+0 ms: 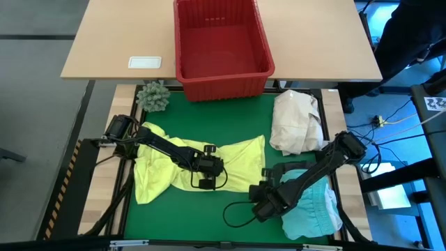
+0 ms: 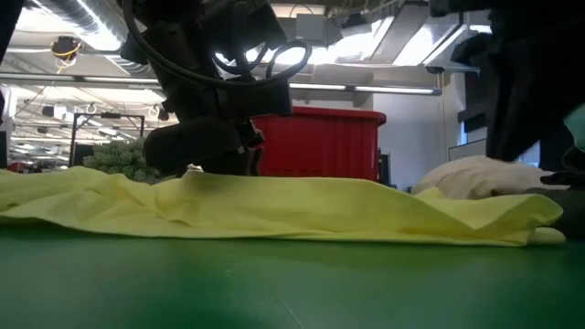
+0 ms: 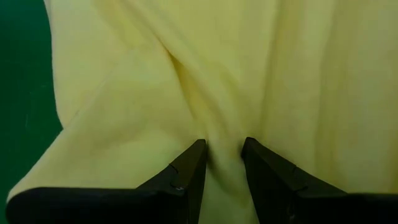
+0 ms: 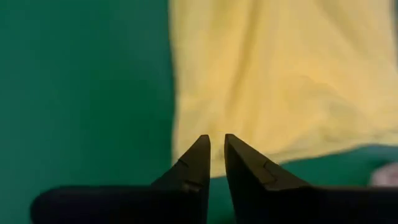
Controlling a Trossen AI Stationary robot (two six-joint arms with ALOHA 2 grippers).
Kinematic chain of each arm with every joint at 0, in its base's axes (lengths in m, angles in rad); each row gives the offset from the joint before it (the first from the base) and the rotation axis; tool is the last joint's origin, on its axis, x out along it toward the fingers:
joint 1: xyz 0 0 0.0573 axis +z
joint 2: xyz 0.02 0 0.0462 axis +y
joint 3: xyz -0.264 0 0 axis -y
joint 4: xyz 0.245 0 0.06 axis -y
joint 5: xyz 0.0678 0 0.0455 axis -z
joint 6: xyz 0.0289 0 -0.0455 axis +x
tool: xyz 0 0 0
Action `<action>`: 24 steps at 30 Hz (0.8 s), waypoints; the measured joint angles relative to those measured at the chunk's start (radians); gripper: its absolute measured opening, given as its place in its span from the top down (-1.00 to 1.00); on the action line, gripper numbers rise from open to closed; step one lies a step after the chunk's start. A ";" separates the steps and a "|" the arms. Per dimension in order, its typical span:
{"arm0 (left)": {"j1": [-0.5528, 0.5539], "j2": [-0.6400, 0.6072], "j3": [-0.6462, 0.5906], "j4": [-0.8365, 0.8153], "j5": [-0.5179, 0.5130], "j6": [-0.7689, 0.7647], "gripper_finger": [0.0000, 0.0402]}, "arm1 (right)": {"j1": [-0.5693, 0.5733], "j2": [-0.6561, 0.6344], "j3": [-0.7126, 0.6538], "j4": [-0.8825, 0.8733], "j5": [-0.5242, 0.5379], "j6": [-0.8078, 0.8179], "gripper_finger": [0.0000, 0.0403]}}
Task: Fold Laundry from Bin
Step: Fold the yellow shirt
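Red bin holds nothing; left tool pinches yellow garment.

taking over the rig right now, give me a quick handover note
Left pincer: shut on a fold of the yellow garment, mid-mat.
Right pincer: nearly closed, empty, over the green mat at the yellow garment's edge.
Red bin: looks empty, at the mat's far edge.
Light turquoise garment: bunched under the right arm.
Cream-white cloth bundle: beside the bin.
Done: bin emptied.
Left: yellow garment still rumpled, needs flattening and folding; the turquoise one looks unfolded too.
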 joint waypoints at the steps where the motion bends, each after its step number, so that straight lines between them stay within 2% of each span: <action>1: 0.000 0.000 0.000 0.000 0.000 0.000 0.46 | 0.000 0.000 -0.012 0.026 -0.016 -0.006 0.75; 4: 0.000 0.000 0.000 0.000 0.000 0.000 0.46 | 0.000 0.000 -0.045 0.068 -0.048 -0.008 0.67; 12: 0.000 0.000 0.000 0.000 0.000 0.000 0.46 | 0.000 0.000 -0.133 0.175 -0.063 0.026 0.17; 15: 0.000 0.000 0.000 0.000 0.000 0.000 0.46 | -0.001 0.000 -0.155 0.167 -0.063 0.035 0.06; 20: 0.000 0.000 0.000 0.000 0.000 0.000 0.46 | -0.001 0.000 -0.158 0.142 -0.042 0.068 0.08; 24: 0.000 0.000 0.000 0.000 0.000 0.000 0.46 | -0.002 0.000 -0.158 0.107 -0.026 0.080 0.31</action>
